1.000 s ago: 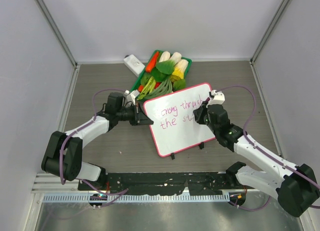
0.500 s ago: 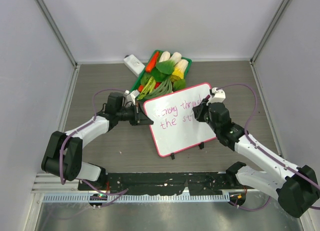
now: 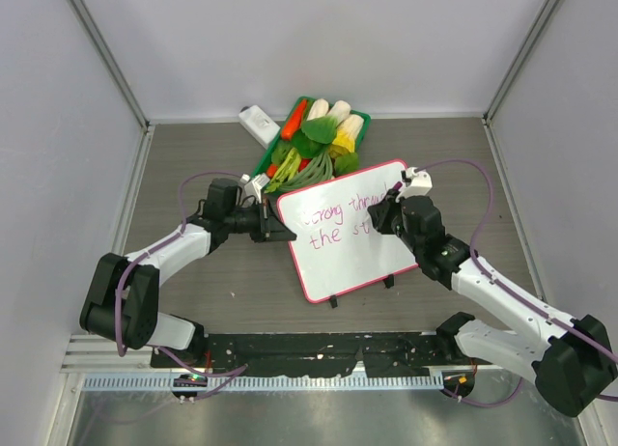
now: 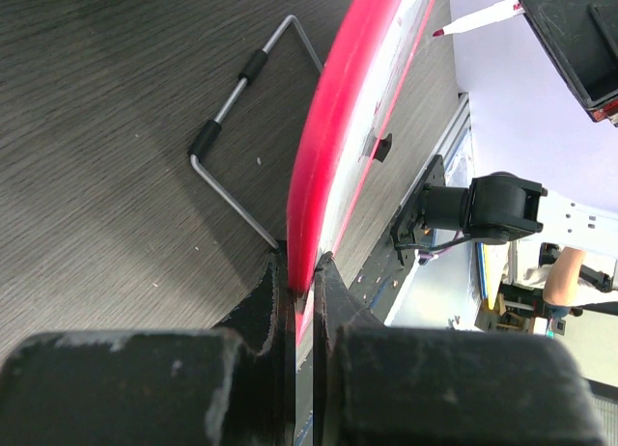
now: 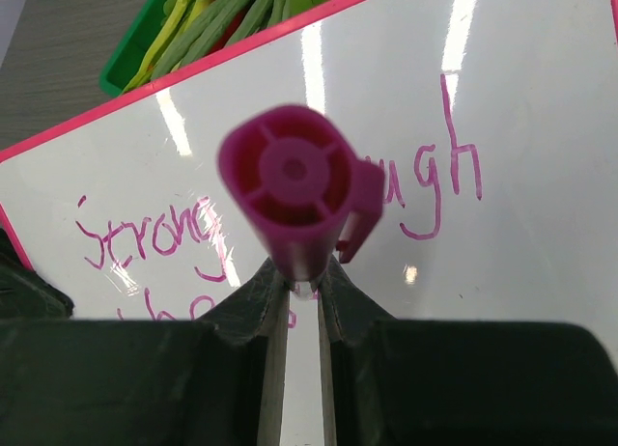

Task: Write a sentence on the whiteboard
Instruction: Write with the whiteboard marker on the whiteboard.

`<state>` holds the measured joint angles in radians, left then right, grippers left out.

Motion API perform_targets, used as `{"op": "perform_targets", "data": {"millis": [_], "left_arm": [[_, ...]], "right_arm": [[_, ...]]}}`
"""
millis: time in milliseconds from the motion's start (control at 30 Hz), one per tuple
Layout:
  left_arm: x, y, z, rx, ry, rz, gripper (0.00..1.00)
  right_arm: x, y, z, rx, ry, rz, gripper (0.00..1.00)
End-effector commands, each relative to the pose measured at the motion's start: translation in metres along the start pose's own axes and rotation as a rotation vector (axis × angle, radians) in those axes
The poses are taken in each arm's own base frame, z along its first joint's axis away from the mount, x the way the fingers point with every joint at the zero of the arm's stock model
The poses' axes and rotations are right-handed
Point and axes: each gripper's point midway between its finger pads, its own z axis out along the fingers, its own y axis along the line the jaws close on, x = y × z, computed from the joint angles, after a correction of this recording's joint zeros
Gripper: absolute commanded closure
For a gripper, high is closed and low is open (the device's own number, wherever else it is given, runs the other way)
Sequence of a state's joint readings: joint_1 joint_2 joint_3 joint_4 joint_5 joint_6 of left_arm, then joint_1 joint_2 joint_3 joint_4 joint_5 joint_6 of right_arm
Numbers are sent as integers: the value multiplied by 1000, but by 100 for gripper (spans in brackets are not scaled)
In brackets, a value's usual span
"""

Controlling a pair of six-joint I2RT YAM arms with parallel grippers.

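**Mid-sentence: pen shifts, no new letters**
On the surface (image 3: 193,301), the whiteboard (image 3: 352,243) stands propped at centre. My left claw (image 4: 301,272) stays clamped on its 9 o'clock rim. My right claw (image 5: 304,277), closed on the marker (image 5: 290,190), has drifted slightly toward 10 o'clock over the last second. The sentence (image 3: 338,224) still reads "Strong through / the st", so I judge "storm" unfinished.

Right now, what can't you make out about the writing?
- Top external: the right gripper covers the place where the sentence ends.
- Right wrist: the marker hides its own tip and the middle letters.
- Left wrist: the whiteboard shows edge-on, so no writing is readable.
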<state>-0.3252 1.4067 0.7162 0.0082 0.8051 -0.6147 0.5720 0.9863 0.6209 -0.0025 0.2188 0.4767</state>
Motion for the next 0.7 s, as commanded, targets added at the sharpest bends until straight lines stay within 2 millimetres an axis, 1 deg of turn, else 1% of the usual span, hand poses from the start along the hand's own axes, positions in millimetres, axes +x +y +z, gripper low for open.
{"op": "perform_targets", "data": {"millis": [0, 133, 400, 533, 667], "left_arm": [[-13, 27, -3, -146, -66, 66, 100], [-13, 28, -3, -149, -66, 67, 100], [-13, 29, -3, -152, -64, 64, 100], [-13, 29, -3, -152, -64, 64, 100], [-13, 29, -3, -152, -64, 65, 100]], "right_arm": [[-29, 12, -8, -39, -79, 8, 99], [-30, 9, -13, -35, -89, 3, 99], [-31, 5, -17, -52, -91, 16, 99], [-32, 1, -15, -53, -85, 34, 99], [-29, -8, -10, -23, -74, 40, 98]]}}
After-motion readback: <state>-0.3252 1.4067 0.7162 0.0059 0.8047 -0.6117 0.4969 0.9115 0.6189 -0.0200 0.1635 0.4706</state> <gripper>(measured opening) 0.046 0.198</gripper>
